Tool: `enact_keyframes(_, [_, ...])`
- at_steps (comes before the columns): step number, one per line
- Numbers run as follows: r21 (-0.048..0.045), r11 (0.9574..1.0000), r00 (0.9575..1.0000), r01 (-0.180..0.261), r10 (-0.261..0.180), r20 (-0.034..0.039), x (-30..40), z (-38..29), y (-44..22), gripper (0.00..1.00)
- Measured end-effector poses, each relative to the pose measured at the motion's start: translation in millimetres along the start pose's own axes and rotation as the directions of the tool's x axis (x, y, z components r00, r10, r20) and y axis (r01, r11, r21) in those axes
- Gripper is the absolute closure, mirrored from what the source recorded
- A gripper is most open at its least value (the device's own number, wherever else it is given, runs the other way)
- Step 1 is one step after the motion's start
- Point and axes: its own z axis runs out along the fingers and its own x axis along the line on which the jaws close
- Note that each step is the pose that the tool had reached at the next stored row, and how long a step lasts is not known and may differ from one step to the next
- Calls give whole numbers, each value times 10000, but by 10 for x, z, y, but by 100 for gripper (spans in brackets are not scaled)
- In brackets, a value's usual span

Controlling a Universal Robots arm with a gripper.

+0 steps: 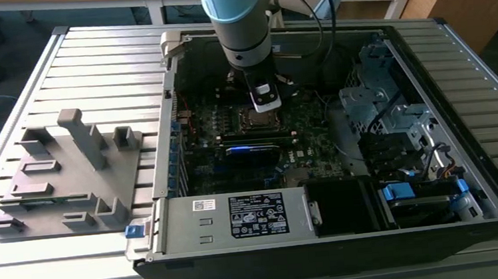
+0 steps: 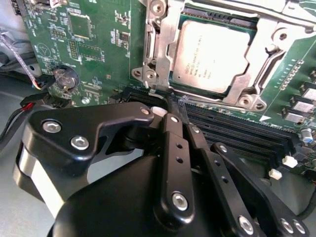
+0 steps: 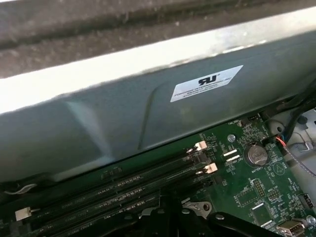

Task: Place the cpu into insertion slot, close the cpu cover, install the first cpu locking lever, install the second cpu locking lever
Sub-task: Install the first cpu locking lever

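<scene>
Cpu: you see the cpu [image 2: 212, 57] seated in the insertion slot [image 2: 222, 19], silvery top facing up, in the second wrist view.
Cpu cover: the cpu cover [image 2: 157, 47] lies flat over the insertion slot, and its window frames the chip.
Levers: you cannot tell whether they are latched.
Gripper: your gripper [image 2: 173, 106] sits just beside the slot's edge on the memory side. In the exterior view it hangs [image 1: 267, 105] right over the slot.
Fingers: the fingers [image 2: 174, 148] are pressed together with no gap, and nothing shows between them.
Memory slots: the long black memory slots [image 2: 237, 133] run just beside the insertion slot, under the fingers. You also see them in the first wrist view [image 3: 123, 192].
Coin battery: it sits [image 2: 63, 76] on the green board [image 2: 98, 29], well apart from the slot.
Case: the open computer case [image 1: 456, 63] surrounds the board that carries the slot.
Grey fixture: it stands [image 1: 65, 174] outside the case, well apart from the slot, toward the exterior view's left.
Desk: the slatted desk [image 1: 92, 65] carries the case and the fixture.
</scene>
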Motion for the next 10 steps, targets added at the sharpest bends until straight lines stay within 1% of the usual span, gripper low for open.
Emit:
enact_keyframes(4, [1, 10000, 10000, -2, 2, -10, -4, -22, 8, 90])
enact_keyframes(10, [-2, 10000, 10000, -4, 4, -17, -16, -104, 38, 90])
